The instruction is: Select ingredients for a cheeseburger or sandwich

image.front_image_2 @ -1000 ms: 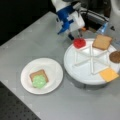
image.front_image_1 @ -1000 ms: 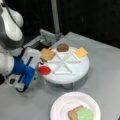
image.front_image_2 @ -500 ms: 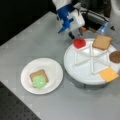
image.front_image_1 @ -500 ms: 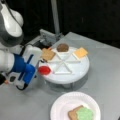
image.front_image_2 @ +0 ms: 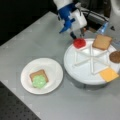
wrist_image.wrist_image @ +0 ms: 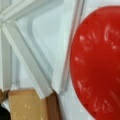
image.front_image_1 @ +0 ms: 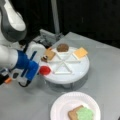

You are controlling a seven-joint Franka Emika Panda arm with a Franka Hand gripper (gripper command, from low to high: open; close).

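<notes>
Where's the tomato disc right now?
The tomato disc lies in a compartment at the rim of the divided tray, on its left in both front views, directly under the claw, next to the toast square.

We see the red tomato disc (image.front_image_2: 79, 43) right under the jaws; toast with lettuce (image.front_image_2: 39, 79) lies well apart from them.

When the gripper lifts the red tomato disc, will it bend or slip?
The tomato disc looks flat and rigid, so probably no bending. Its glossy surface suggests that it could slip. It looks thin, likely light. The gripper is right at it.
</notes>
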